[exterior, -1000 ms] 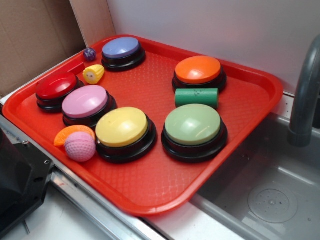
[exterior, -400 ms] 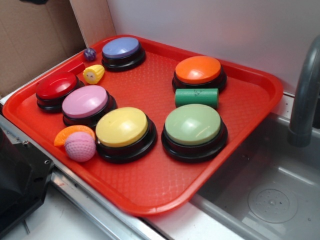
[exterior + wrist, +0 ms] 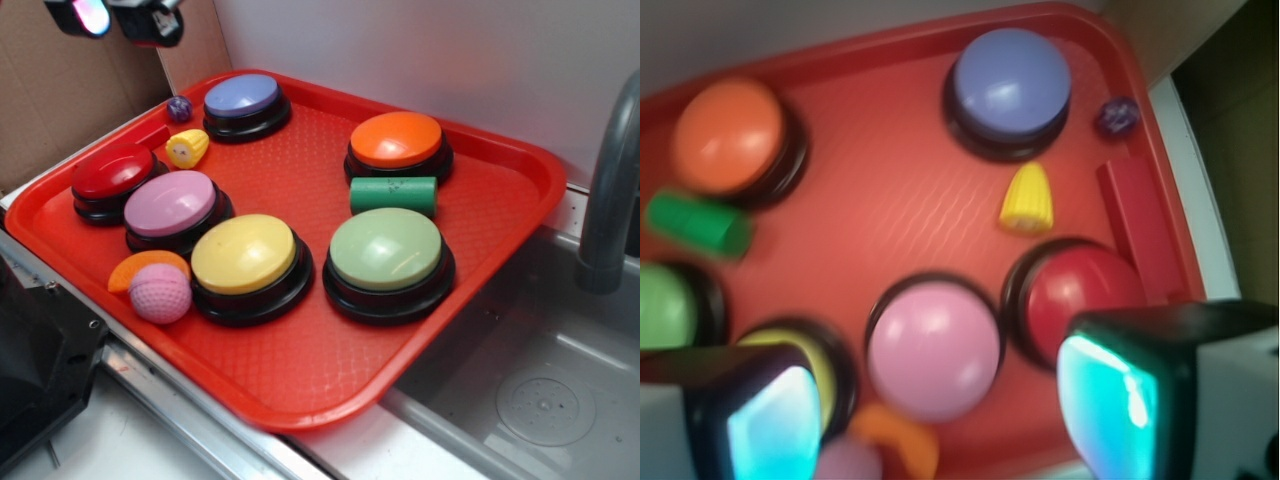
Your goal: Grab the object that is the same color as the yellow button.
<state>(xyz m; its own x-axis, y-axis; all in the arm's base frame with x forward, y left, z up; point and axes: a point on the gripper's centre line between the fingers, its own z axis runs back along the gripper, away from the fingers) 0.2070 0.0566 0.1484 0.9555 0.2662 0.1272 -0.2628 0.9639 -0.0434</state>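
The jaws (image 3: pixel 117 17) have just come into the exterior view at its top left, where a moment ago nothing showed: the approach has begun, no grasp yet. They hang high over the red plastic tray (image 3: pixel 520 160), spread wide and empty. The small yellow toy corn cob (image 3: pixel 1027 198) lies ahead of and below them, between the blue dome button (image 3: pixel 1011 82) and red dome button (image 3: pixel 1082 296). The pale-yellow dome button (image 3: pixel 243 253) sits well apart.
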